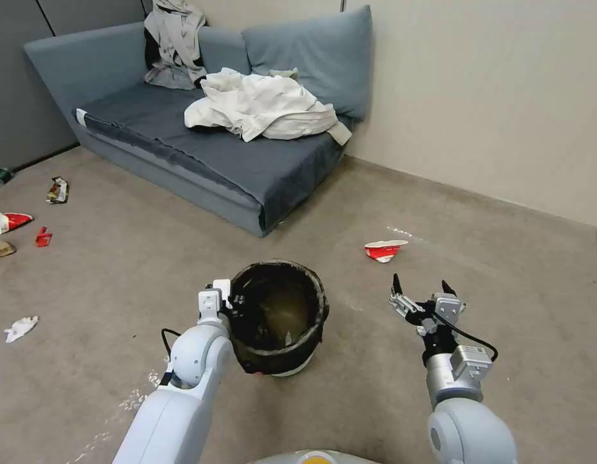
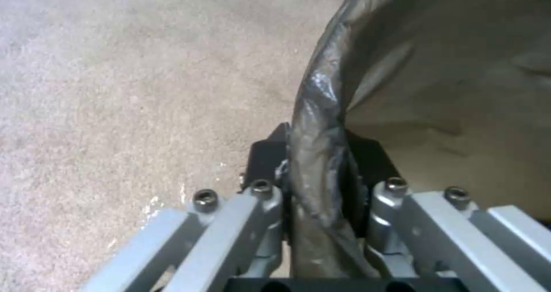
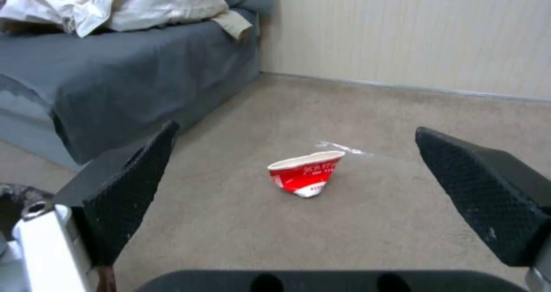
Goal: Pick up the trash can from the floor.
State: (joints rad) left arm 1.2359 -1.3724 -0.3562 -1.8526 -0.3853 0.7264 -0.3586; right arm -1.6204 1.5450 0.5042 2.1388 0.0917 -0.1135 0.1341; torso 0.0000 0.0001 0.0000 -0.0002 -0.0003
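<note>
The left pincer (image 1: 232,303) hides the trash can (image 1: 279,316) rim (left side).

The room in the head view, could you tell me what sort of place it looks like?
Probably a lounge or a staged living-room corner: a grey sofa with clothes heaped on it, carpeted floor strewn with crushed paper cups, and a bag-lined trash can.

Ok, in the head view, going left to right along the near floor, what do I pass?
Crumpled white paper → left gripper, clamped on the rim → trash can → crushed red-and-white cup → right gripper, open above the floor.
</note>
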